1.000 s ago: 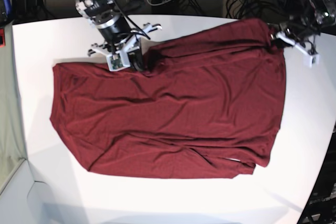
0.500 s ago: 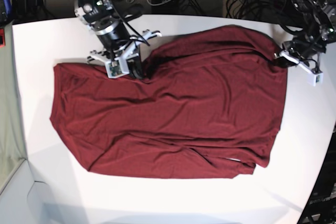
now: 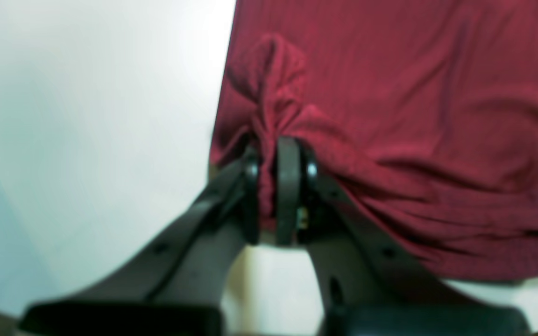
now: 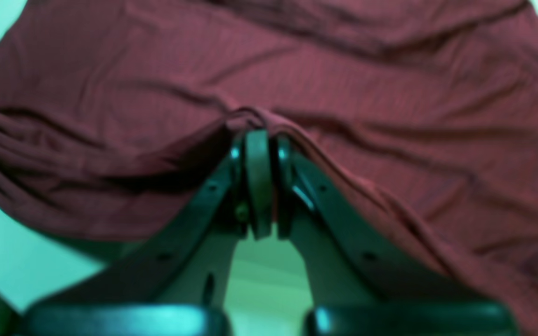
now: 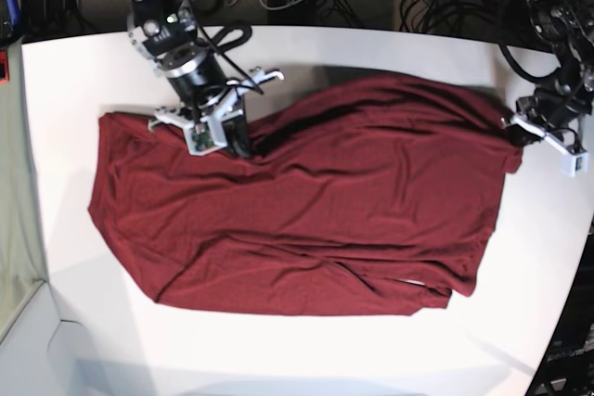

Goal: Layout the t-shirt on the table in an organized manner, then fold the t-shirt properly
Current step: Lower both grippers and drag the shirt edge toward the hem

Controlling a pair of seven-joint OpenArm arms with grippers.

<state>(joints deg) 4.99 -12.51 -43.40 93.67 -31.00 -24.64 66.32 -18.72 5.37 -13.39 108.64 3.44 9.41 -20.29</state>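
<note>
A: Item one, the t-shirt. Location?

B: Spread across the middle of the table, maroon, creased, far edge raised where both arms hold it. Against the earlier base pictures that far edge sits nearer the camera; the far-right corner, formerly close to the table's back rim, is now drawn nearer and outward to the right.

A: Item two, the left gripper.

B: Jaws closed on a bunched fold at the t-shirt's edge, cloth pinched between the pads. In the base view it now stands at the table's right edge, nearer the camera than a second ago.

A: Item three, the right gripper.

B: Jaws pressed together, with a ridge of the t-shirt gathered right at the tips; the wrist picture is blurred, so the cloth between the pads is probable rather than plain. In the base view it has shifted slightly nearer and left, taking the fold with it.

A: Near hem?

B: Unchanged, flat on the table.
</note>
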